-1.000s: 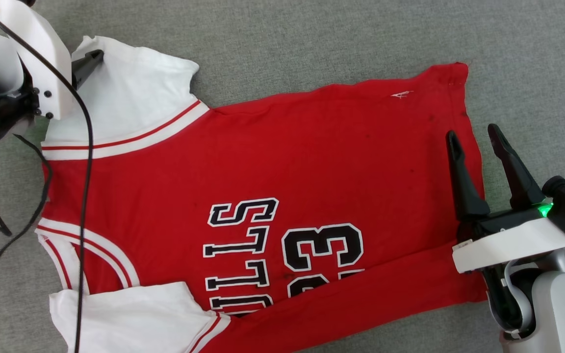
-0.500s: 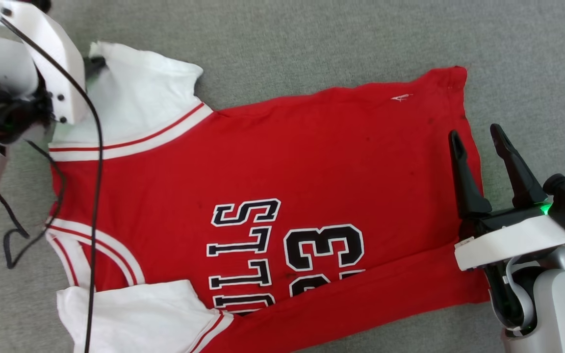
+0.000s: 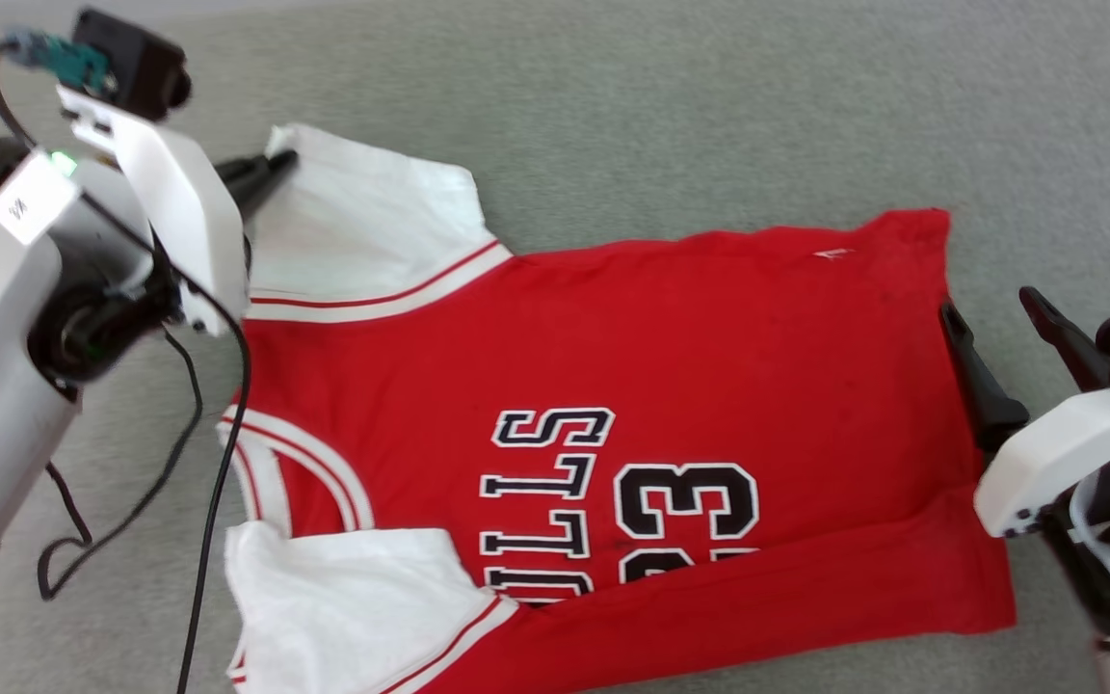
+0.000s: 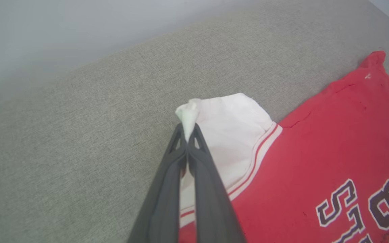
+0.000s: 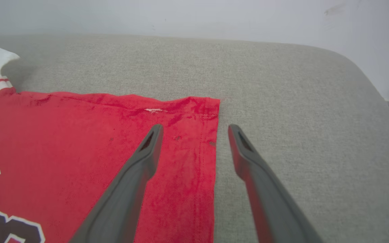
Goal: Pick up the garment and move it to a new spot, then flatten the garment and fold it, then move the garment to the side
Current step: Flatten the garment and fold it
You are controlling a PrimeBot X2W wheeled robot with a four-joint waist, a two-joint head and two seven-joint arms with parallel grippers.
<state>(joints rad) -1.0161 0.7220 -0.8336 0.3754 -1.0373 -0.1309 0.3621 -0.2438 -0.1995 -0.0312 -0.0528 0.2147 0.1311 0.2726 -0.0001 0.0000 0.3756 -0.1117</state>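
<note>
1. Your left gripper [image 4: 187, 130] pinches the corner of the white sleeve [image 4: 235, 121]; the garment [image 3: 661, 366] lies spread on the grey cushion [image 3: 709, 116] beyond it.
2. Expect light, limp cloth that sags and drags, so take it by corners and hems.
3. The chest lettering [image 3: 555, 501] reads "ULLS" and "23", partly folded under.
4. Your right gripper [image 3: 989, 308] is spread, straddling the bottom hem [image 5: 214, 152]; the hem corner sits just ahead of its tips.

The head camera looks steeply down on the garment [image 3: 671, 366] from the near side. The left wrist camera sits low and close at the far left sleeve [image 4: 235, 125]. The right wrist camera sits low over the right hem [image 5: 211, 162]; all three share the garment's far edge.
</note>
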